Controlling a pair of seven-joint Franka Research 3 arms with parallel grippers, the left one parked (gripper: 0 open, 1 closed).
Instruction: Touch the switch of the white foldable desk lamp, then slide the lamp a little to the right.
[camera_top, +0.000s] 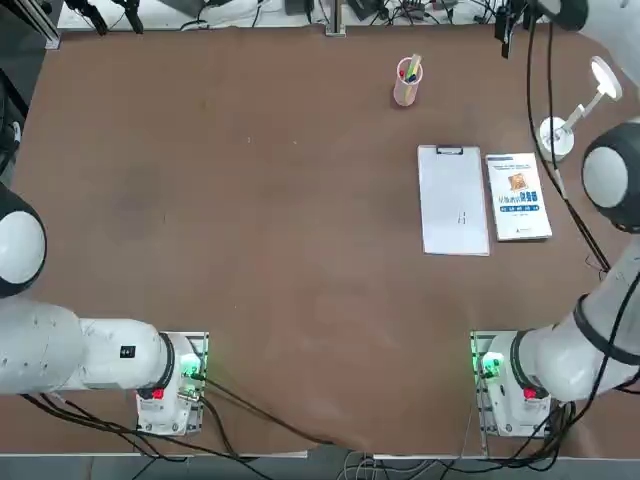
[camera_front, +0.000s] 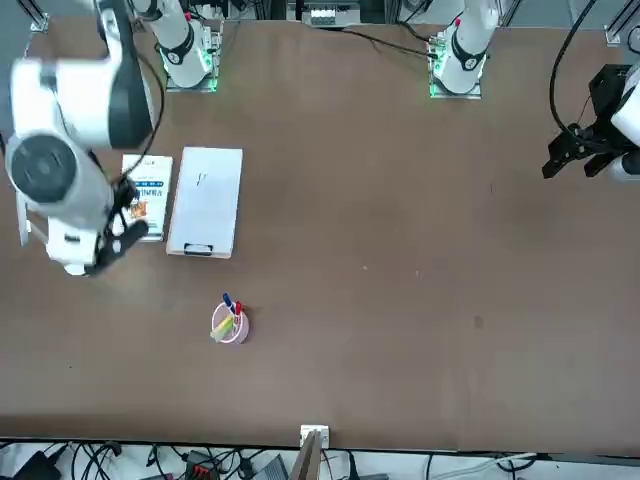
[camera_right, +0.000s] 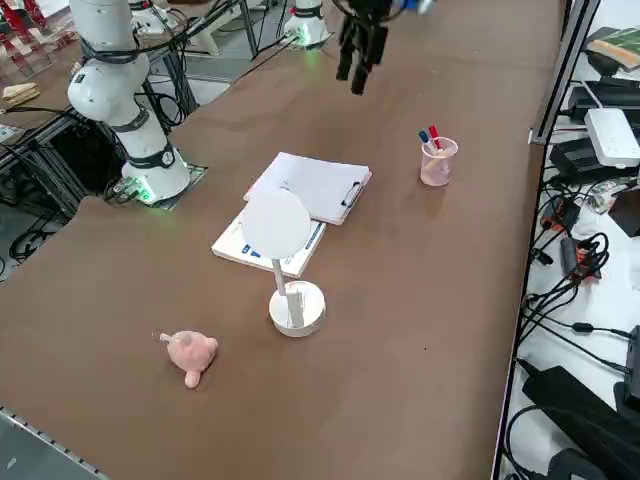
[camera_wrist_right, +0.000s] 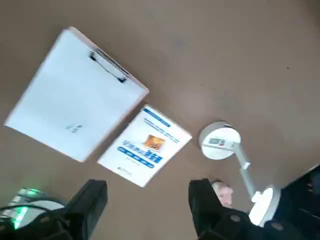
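Well in from the table's right edge, lamp position: the white foldable desk lamp stands near the robot's right side of the brown table, just beyond the booklet, with its head lit.
Neighbours: a white clipboard lies beside the booklet; a pink pen cup stands well apart towards the far edge; a small pink soft toy lies near the lamp base in the right side view.
Right gripper: the right gripper hangs raised above the table, fingers spread wide and holding nothing; its wrist camera looks down on the clipboard, booklet and lamp base.
Lamp build: round flat disc base, slim angled arm, flat oval head; smooth hard plastic by appearance.
Switch: a small pale panel shows on top of the disc base in the wrist view; it is judged to be the switch, though too small to confirm.
Handling estimate: probably light and top-heavy for its size; the hinged arm may fold or tip if pushed high up.
Contact advice: touch the panel with one fingertip, lightly and from above; for the slide, push low on the rim of the disc, not on the arm or head.
Surface: the table top is matt and even, so the base should slide with a modest push.
Room: ample space remains to the right before the table edge; keep the slide short.
Task status: lamp untouched, both steps outstanding.
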